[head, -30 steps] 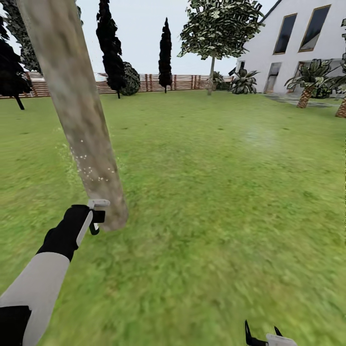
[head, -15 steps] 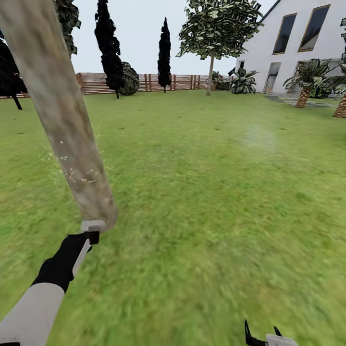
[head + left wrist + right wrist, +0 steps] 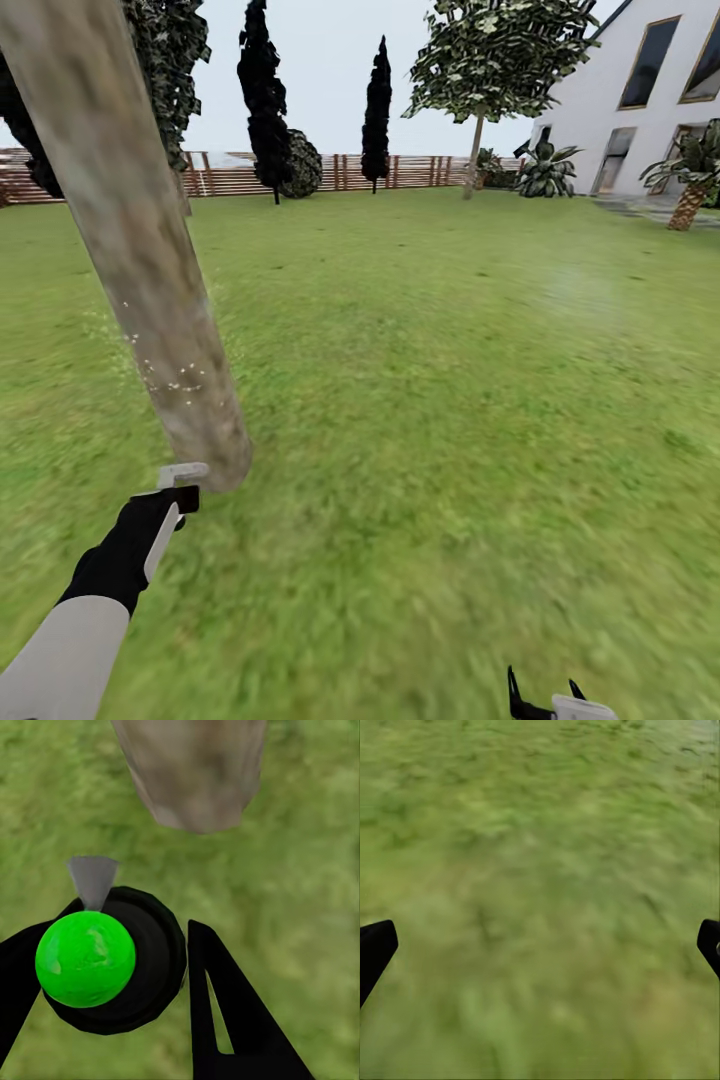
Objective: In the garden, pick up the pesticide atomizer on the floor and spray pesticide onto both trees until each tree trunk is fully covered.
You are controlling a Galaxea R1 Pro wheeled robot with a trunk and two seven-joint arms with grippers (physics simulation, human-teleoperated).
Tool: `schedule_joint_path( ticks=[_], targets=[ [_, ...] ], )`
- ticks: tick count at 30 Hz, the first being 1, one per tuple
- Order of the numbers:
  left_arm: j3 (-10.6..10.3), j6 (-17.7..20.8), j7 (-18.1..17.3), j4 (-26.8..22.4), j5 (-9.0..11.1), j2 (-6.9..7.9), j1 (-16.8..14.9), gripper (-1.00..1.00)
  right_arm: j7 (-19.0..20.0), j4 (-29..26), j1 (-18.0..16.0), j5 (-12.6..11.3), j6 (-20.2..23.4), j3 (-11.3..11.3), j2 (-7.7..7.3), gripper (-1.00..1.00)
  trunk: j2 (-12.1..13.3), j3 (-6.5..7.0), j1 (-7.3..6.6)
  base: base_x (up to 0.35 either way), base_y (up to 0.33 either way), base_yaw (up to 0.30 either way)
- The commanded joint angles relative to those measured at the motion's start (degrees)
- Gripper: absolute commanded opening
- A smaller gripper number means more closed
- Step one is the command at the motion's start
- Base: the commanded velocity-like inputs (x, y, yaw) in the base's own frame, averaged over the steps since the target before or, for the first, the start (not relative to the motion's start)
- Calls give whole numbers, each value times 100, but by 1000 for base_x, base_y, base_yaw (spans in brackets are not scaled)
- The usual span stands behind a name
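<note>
On the lawn (image 3: 450, 400) of the fenced garden, the robot stands just beside the near tree trunk (image 3: 140, 250), which leans across the head view. The left gripper (image 3: 161, 967) has its jaws closed around the pesticide atomizer (image 3: 112, 960), a black-bodied sprayer with a bright green cap and a grey nozzle. In the head view the left gripper's pale bracket (image 3: 182, 472) sits just below and beside the base of the trunk, the atomizer's nozzle directed at the bark. A scatter of whitish pesticide specks (image 3: 170, 375) lies on the lower part of the trunk and drifts over the grass beside it.

Assessment of progress: pick-up is complete and spraying of the first trunk is in hand. Coverage appears partial, limited to a low band; the upper trunk shows no specks. The second tree (image 3: 490, 60), standing well apart near the white house (image 3: 660, 90), looks untreated and remains to be done.

The right gripper (image 3: 540, 945) hangs low over bare grass, its jaws spread wide and holding nothing.
</note>
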Motion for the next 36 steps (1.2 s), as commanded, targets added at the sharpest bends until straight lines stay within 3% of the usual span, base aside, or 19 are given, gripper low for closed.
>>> schedule_joint_path(
  ticks=[1, 12, 23, 36],
  targets=[
    [0, 2, -2, 1, -4, 0, 0, -100, 0, 0, 0, 0, 0, 0, 0, 100, 0, 0, 0, 278, -169, 278],
    [0, 9, -2, -10, 5, -9, 0, -100, -2, 0, 0, 0, 3, 0, 0, 100, 0, 0, 0, 176, -230, 277],
    [0, 9, -2, -11, 5, -17, 0, -100, 0, 0, 0, 0, 1, 0, 0, 100, 0, 0, 0, 145, -246, 26],
    [-8, 9, -2, -11, 22, -27, 0, -100, 0, 0, 0, 0, 3, 0, 0, 100, 0, 0, 0, 46, -269, 272]
  ],
)
